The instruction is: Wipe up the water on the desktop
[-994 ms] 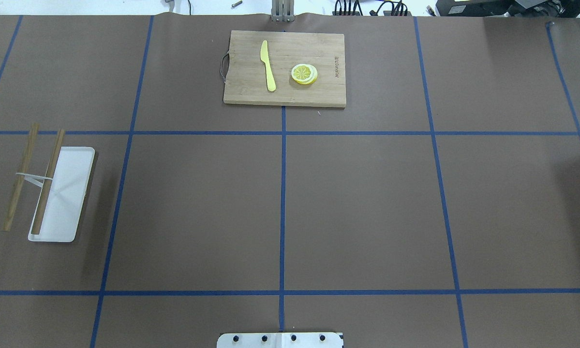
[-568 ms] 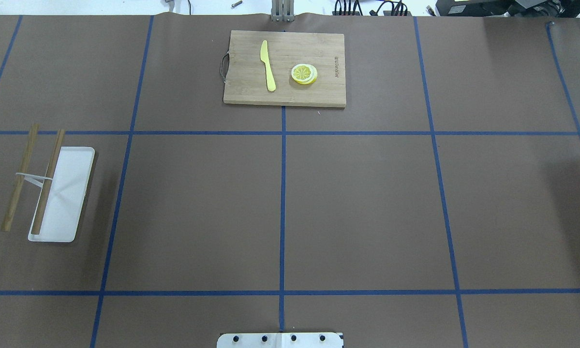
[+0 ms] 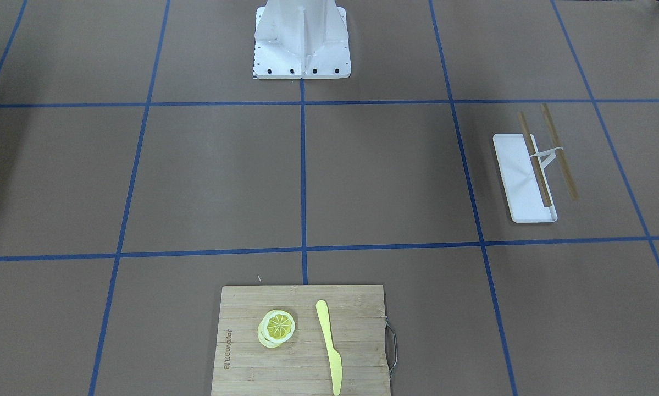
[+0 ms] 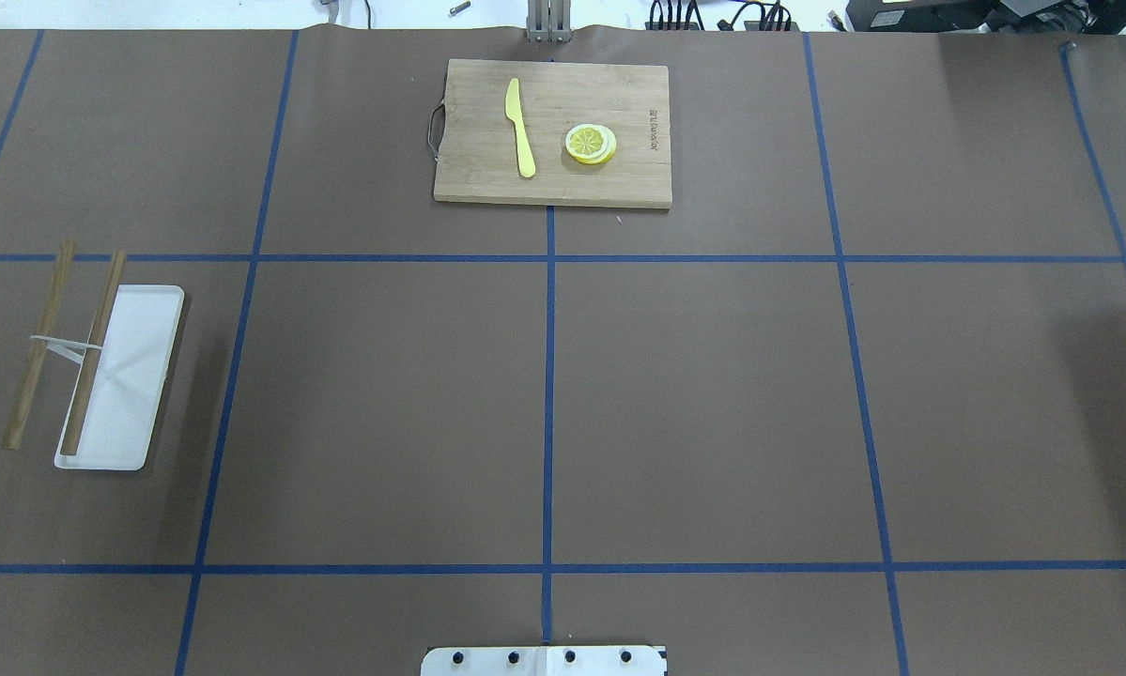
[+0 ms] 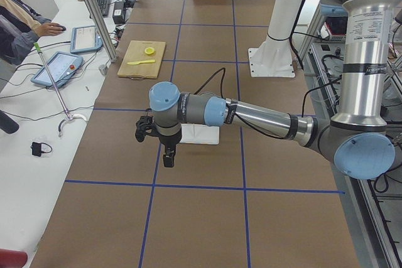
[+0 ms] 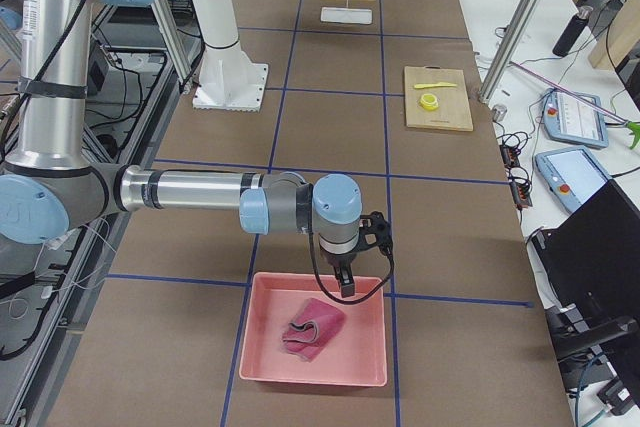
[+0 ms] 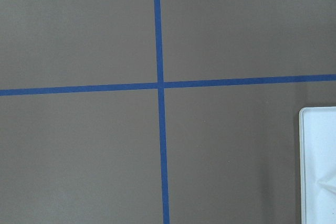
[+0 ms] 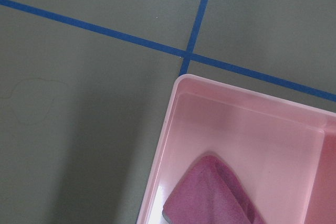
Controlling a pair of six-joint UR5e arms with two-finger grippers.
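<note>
The desktop [image 4: 713, 404] is a matte brown surface crossed by blue tape lines; no water shows plainly on it, only a faint curved outline [image 8: 31, 90] in the right wrist view. My left gripper [image 5: 168, 156] hangs over the desktop beside a white tray [image 5: 204, 135]; I cannot tell if it is open. My right gripper [image 6: 345, 282] hovers over the far rim of a pink bin [image 6: 262, 332] that holds a crumpled magenta cloth [image 6: 312, 330]; I cannot tell if it is open. The cloth [image 8: 210, 195] and bin [image 8: 173, 108] also show in the right wrist view.
A bamboo cutting board [image 4: 619, 178] at the far middle carries a yellow knife [image 4: 521, 131] and a lemon slice [image 4: 590, 144]. The white tray [image 4: 135, 376] at the left has two wooden sticks [image 4: 93, 352] across it. The robot's white base [image 3: 302, 38] stands at the near edge.
</note>
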